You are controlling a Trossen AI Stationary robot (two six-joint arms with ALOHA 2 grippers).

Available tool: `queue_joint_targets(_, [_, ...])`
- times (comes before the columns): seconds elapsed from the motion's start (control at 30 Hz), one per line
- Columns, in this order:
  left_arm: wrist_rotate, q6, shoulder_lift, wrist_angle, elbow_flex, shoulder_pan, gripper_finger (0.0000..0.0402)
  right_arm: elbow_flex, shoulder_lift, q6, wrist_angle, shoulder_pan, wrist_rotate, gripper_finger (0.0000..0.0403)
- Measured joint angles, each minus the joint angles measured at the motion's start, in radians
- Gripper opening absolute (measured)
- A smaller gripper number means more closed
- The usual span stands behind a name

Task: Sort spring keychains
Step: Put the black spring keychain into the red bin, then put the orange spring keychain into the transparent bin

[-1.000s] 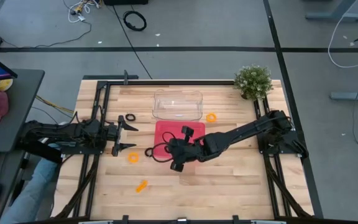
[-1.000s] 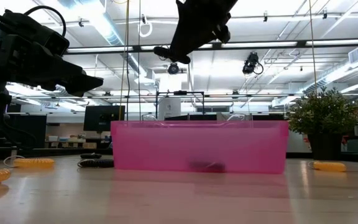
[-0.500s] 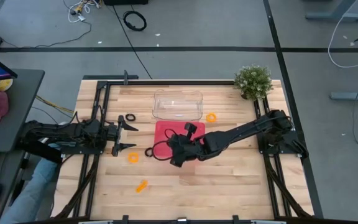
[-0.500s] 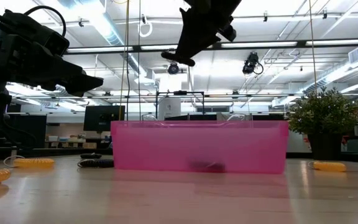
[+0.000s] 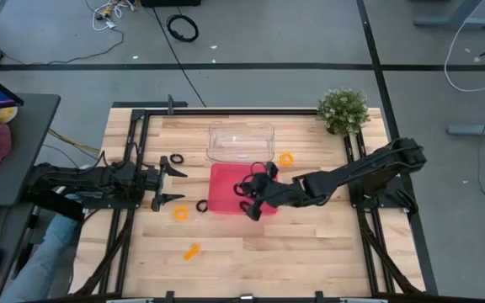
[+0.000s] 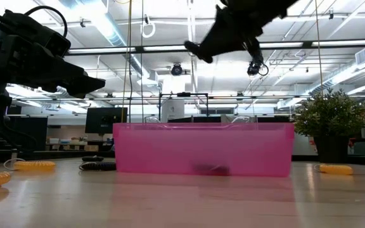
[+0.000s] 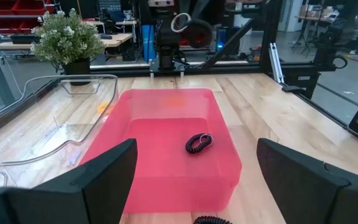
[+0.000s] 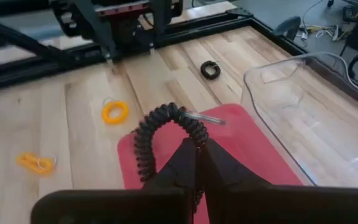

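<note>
My right gripper hangs above the pink tray, its fingers pressed together on a black spring keychain whose coil arches up out of the fingertips; from table height the gripper shows high over the tray's rim. One black keychain already lies on the tray floor. My left gripper waits at the left side of the table, fingers spread wide and holding nothing, pointed toward the tray. On the bare wood, a second black keychain lies near the left end of the clear plastic tray, and a third black one sits just beside the pink tray's left edge. An orange keychain lies close to that one, another orange one lies farther toward the table's front, and a third orange one rests between the clear tray and the potted plant, which stands in the far right corner. From my right wrist I also see the orange ring, the stretched orange one and the small black loop on the planks beyond the tray.
</note>
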Motion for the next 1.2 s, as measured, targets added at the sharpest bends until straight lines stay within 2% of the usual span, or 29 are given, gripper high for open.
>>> queue_joint_targets(0.2, [0.0, 0.0, 0.0, -0.001, 0.0, 0.0, 0.0337, -0.102, -0.057, 0.024, 0.029, -0.008, -0.003, 0.0011])
queue_joint_targets(0.33, [0.0, 0.0, 0.0, -0.001, 0.0, 0.0, 0.0337, -0.121, -0.059, 0.019, 0.032, -0.009, -0.003, 0.0029])
queue_joint_targets(0.47, [0.0, 0.0, 0.0, 0.0, 0.0, 0.0, 0.0337, -0.123, -0.059, 0.016, 0.033, -0.008, -0.003, 0.0072])
queue_joint_targets(0.7, [0.0, 0.0, 0.0, 0.0, 0.0, 0.0, 0.0337, -0.123, -0.059, 0.004, 0.033, -0.011, -0.004, 0.0172])
queue_joint_targets(0.87, [0.0, 0.0, 0.0, 0.0, 0.0, 0.0, 0.0337, -0.123, -0.059, -0.008, 0.006, -0.008, -0.024, 0.0217])
queue_joint_targets(1.03, [0.0, 0.0, 0.0, 0.0, 0.0, 0.0, 0.0337, -0.123, -0.059, -0.008, -0.05, -0.007, -0.059, 0.0233])
queue_joint_targets(1.2, [0.0, 0.0, 0.0, 0.0, 0.0, 0.0, 0.0337, -0.123, -0.068, 0.012, -0.105, -0.008, -0.096, 0.0227])
